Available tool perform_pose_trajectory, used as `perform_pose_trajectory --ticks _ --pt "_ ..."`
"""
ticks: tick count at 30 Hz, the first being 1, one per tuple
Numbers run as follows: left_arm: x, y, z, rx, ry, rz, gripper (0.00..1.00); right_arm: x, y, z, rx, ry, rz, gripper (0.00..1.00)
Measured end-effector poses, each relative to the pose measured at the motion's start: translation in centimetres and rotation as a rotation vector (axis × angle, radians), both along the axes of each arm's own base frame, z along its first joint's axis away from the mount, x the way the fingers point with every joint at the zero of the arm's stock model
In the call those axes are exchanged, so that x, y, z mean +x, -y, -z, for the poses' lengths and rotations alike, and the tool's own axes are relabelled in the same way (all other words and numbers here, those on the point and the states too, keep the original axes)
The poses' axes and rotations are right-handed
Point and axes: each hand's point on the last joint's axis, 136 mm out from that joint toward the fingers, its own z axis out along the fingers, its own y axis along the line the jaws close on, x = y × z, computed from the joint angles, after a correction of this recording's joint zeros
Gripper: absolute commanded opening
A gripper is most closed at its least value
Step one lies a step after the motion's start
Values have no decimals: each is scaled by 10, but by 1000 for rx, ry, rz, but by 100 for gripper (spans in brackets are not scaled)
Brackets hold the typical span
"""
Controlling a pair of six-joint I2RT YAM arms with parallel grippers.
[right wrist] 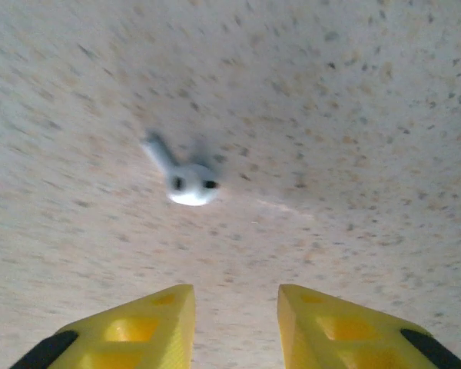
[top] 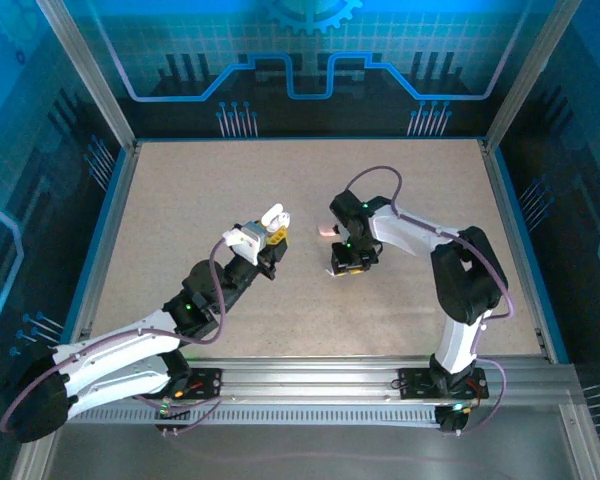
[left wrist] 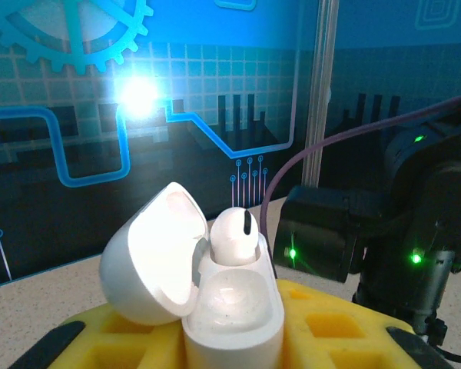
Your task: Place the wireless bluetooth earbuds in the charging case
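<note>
My left gripper [left wrist: 234,346] is shut on the white charging case [left wrist: 234,319], held upright between its yellow fingers [left wrist: 330,330]. The lid [left wrist: 150,257] is swung open to the left. One white earbud [left wrist: 234,234] sits in the far socket, and the near socket is bare. In the top view the case [top: 272,216] is held above the table's middle by the left gripper [top: 265,234]. My right gripper [right wrist: 234,300] points down at the table, open, with nothing between its fingers. A second white earbud [right wrist: 190,184] lies on the table just beyond its fingertips.
The right arm's wrist [top: 348,258] hangs close to the right of the held case. A small pale pink spot [top: 327,231] shows on the table between the two grippers. The speckled beige tabletop [top: 200,190] is fenced by metal rails and blue panels.
</note>
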Motion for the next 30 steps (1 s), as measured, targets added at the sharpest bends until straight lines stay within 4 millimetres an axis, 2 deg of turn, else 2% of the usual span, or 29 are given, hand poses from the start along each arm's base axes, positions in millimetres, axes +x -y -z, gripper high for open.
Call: perform_pose_trajectory --ticks 4,8,14,23,30 --pt "0 0 0 0 0 0 29 12 -14 -5 62 -1 125 39" --pt "0 0 0 0 0 0 29 19 -20 8 58 -36 217 40" --pt "0 -1 -2 -4 3 -1 29 16 -18 29 22 -91 264 40" --pt "-1 -1 -2 -11 0 0 29 17 -16 30 13 -89 268 34" --pt "-1 -1 -2 -22 -7 1 29 8 -2 38 -9 -108 269 31"
